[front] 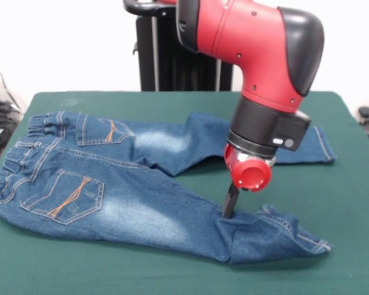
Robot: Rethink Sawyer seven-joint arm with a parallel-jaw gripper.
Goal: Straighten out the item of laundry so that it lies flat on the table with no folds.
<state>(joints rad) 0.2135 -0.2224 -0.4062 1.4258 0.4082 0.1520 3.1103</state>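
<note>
I am seeing the jeans [129, 184] lying across the table [172, 101], near leg folded at the hem. My gripper [229, 206] is touching that fold; whether it is pinching, I cannot tell. Denim seems soft, fairly heavy; I'd take the hem edge.
</note>
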